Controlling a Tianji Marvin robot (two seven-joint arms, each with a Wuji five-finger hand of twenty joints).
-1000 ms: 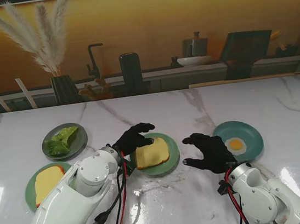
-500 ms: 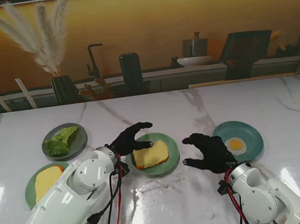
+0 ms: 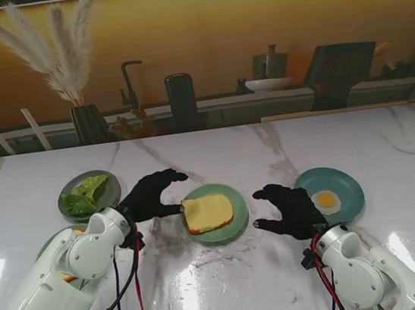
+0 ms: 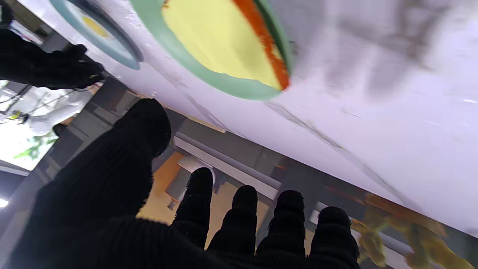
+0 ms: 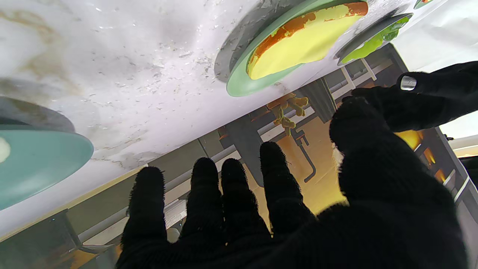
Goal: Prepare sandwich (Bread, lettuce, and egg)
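Note:
A bread slice (image 3: pixel 207 213) lies on the green middle plate (image 3: pixel 236 225); the left wrist view shows the same bread slice (image 4: pixel 220 41), and so does the right wrist view (image 5: pixel 298 43). Lettuce (image 3: pixel 86 194) sits on a grey plate (image 3: pixel 112 200) at the left. A fried egg (image 3: pixel 325 200) rests on the teal plate (image 3: pixel 345 183) at the right. My left hand (image 3: pixel 150 196) hovers open between the lettuce plate and the bread plate, holding nothing. My right hand (image 3: pixel 290 210) is open between the bread plate and the egg plate. A second bread slice is mostly hidden under my left arm.
A green plate (image 3: pixel 45 249) at the near left peeks out from under my left arm. Behind the table's far edge stand a vase of pampas grass (image 3: pixel 88 123), a dark cylinder (image 3: pixel 182 101) and a tap (image 3: pixel 129 85).
My left hand has drawn back to the left, off the middle bread slice, which stays on its plate. The left arm now covers the near-left plate. The right hand has not moved.

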